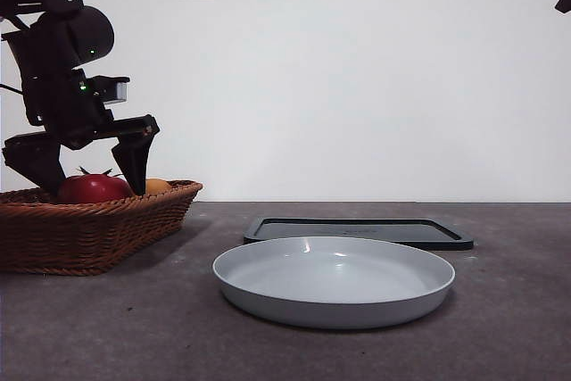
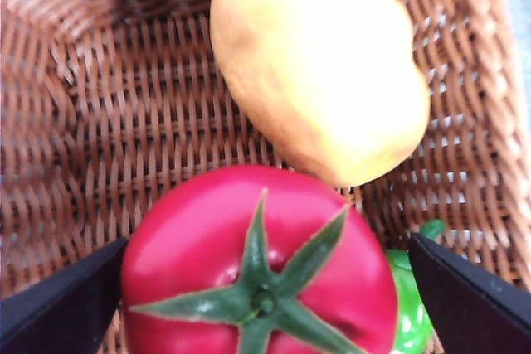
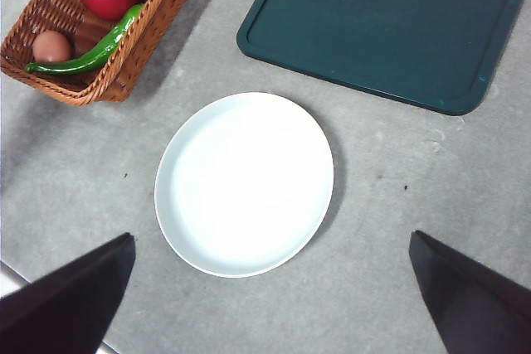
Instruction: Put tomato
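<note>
Grey table [image 1: 107,327] | left gripper [image 1: 85,171] in basket [image 1: 89,229], jaws wide open either side of tomato [image 2: 257,271], not gripping | right gripper [image 3: 270,296] high over plate [image 3: 245,184], open, empty

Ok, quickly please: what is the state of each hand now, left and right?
Left hand: open, jaws on either side of the tomato in the basket, not closed on it.
Right hand: open, holding nothing, high above the plate.
</note>
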`<state>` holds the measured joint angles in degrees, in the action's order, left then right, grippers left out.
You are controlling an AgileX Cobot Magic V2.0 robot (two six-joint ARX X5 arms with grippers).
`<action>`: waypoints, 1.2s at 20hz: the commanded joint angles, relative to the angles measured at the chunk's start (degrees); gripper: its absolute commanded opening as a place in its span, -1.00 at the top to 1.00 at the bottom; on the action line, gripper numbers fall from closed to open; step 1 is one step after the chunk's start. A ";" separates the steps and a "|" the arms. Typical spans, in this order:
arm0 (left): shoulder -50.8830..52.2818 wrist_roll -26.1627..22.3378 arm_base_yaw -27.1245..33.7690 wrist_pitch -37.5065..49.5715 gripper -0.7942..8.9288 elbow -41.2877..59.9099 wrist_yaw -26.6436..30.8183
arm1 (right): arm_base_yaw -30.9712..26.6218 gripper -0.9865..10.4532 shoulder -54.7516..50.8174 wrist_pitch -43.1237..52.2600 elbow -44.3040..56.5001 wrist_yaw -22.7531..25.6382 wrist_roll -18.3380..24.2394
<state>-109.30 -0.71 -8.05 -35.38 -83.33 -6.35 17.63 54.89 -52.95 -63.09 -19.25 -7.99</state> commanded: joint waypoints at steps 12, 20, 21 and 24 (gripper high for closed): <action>-2.69 0.07 -0.04 -1.25 0.22 -2.60 0.35 | 0.31 -0.22 0.50 0.42 -0.90 0.22 -0.61; 6.95 1.70 -9.09 -16.94 0.22 -12.74 0.31 | 0.31 -0.22 0.50 0.15 -0.90 4.61 -1.09; 8.96 1.90 -11.91 -17.16 0.22 -12.72 0.31 | 0.31 -0.22 0.50 0.15 -0.90 4.76 -1.33; 10.29 2.84 -20.92 -19.85 0.22 -12.09 0.31 | 0.31 -0.22 0.50 0.17 -0.90 4.98 -1.77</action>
<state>-97.76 1.58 -28.88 -55.20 -94.54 -6.09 17.63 54.89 -53.15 -63.09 -14.39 -9.04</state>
